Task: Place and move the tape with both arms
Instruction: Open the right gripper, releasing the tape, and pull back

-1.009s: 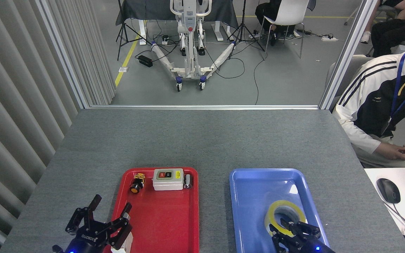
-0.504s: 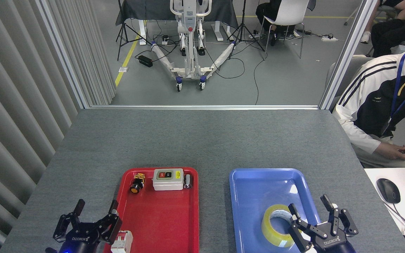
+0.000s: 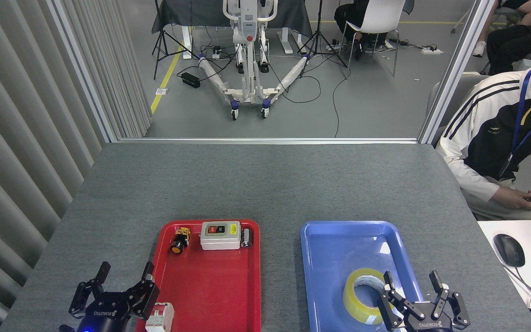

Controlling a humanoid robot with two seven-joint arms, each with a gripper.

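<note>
Tape (image 3: 363,295) lies flat in the near part of the blue tray (image 3: 339,240), on the right side of the desk (image 3: 265,184). I judge the placing step done; the move is next, and it calls for a fresh grasp on the roll.

Right end effector (image 3: 420,299) sits just right of the tape, fingers spread wide, holding nothing. Left end effector (image 3: 115,295) hovers at the near left edge of the red tray (image 3: 210,286), also wide and empty.

"ROBOTIQ" stands, seemingly, on the left tool (image 3: 121,286) and right tool (image 3: 415,293).
</note>
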